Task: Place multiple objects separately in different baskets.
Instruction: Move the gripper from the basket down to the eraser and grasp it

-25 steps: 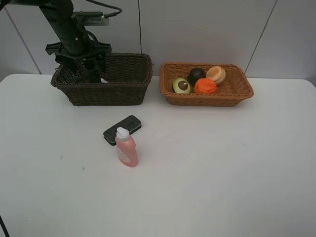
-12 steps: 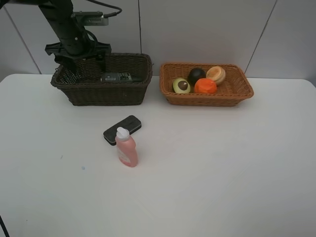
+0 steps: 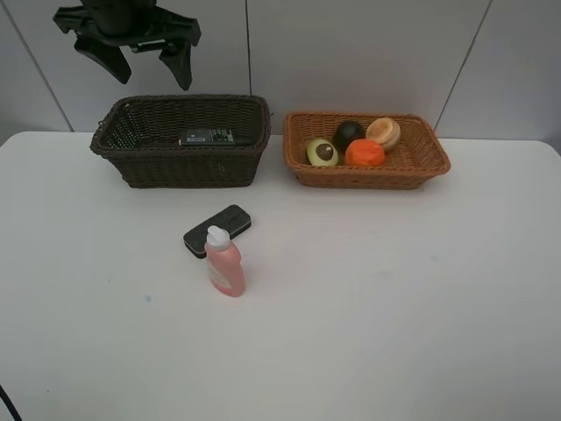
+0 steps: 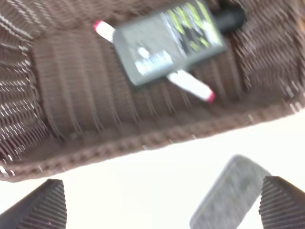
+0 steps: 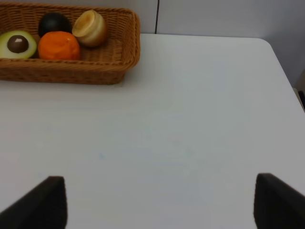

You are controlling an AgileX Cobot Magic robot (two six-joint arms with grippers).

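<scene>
My left gripper hangs open and empty high above the dark brown basket. A dark green pump bottle lies flat inside that basket. In the left wrist view the bottle rests across a white pink-tipped marker on the basket floor. The black flat device and the upright pink bottle stand on the table in front. The light basket holds the avocado, mangosteen, orange and tan fruit. My right gripper is open over bare table.
The white table runs wide to the front and right of both baskets. A panelled wall stands close behind the baskets. The right wrist view has the light basket at its far left, well away from the gripper.
My left gripper has risen out of the dark basket and stands high above it. The pump bottle now lies uncovered inside. Nothing else has moved.
</scene>
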